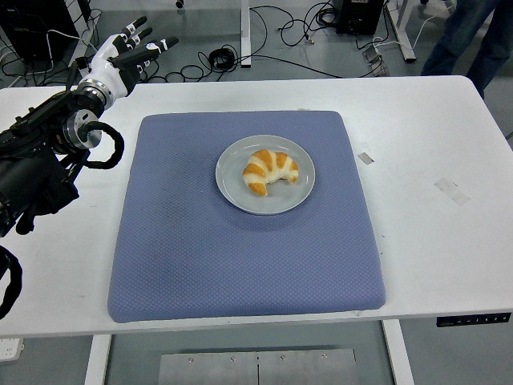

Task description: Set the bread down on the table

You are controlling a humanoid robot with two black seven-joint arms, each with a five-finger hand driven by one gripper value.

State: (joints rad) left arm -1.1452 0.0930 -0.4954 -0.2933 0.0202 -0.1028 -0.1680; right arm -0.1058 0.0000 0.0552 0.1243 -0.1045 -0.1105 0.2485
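A golden croissant-shaped bread [268,171] lies on a grey round plate [236,192] in the middle of a blue-grey mat [184,249]. My left hand [133,50] is raised over the table's far left corner, well away from the plate. Its white-and-black fingers are spread and hold nothing. The black left arm [40,164] comes in from the left edge. My right hand does not show.
The white table [433,241] has bare surface right of the mat, with small tape marks [451,190]. Cables [264,32] and desk legs lie on the floor beyond. A person's legs [473,36] stand at the top right.
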